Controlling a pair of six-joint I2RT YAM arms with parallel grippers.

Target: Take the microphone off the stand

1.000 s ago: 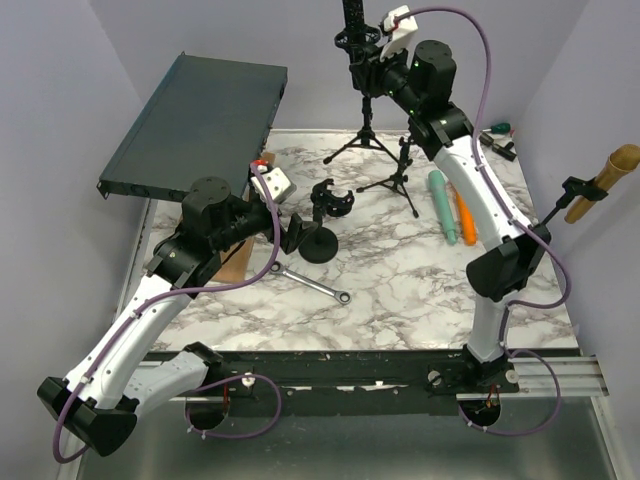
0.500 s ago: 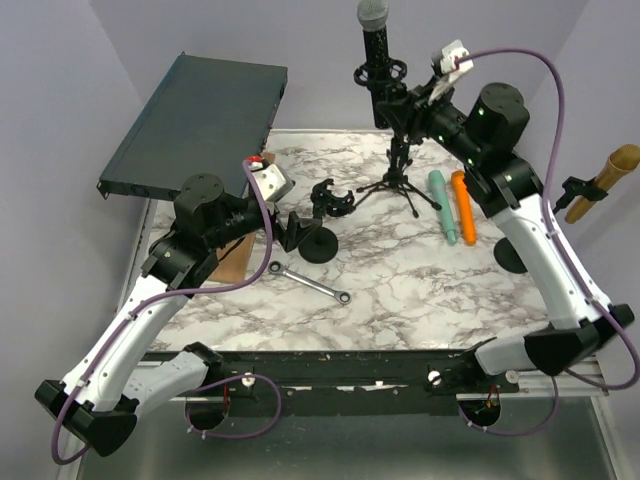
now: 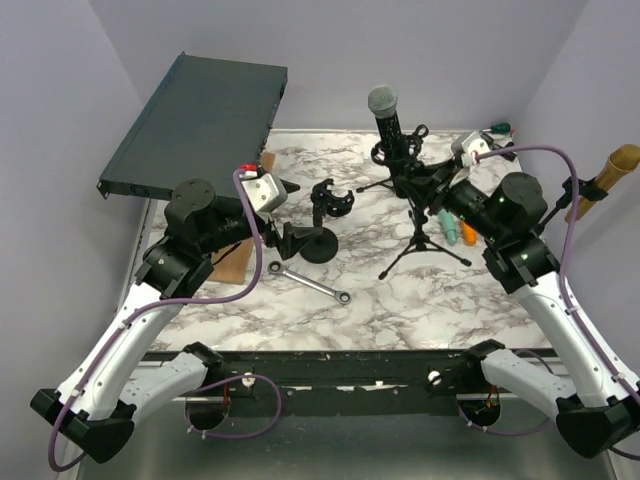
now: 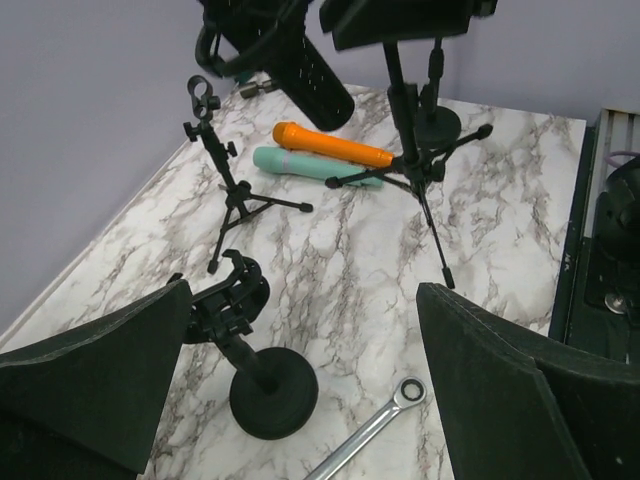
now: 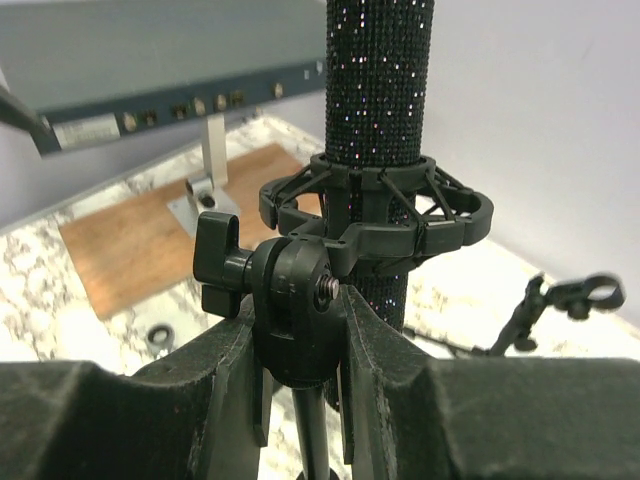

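Right pincer (image 5: 296,335) was clamped on the swivel knuckle (image 5: 292,295) of the tripod stand (image 3: 418,228), a grip only the right wrist view resolved. The glittery black microphone (image 5: 378,110) sat upright in its shock mount (image 5: 375,215) just above. Overhead, the stand's legs spread over the marble bench (image 3: 400,300). Left pincer (image 4: 305,320) gaped wide above a round-base stand (image 4: 265,390) and wrench (image 4: 375,425).

The microphone (image 5: 378,90) is black with glitter speckles and a grey mesh head, its stand (image 5: 295,290) black, the table (image 3: 400,300) white marble veined grey, beside an orange microphone (image 4: 330,146), a mint-green microphone (image 4: 290,162) and, at upper left, a dark teal rack unit (image 3: 200,115).
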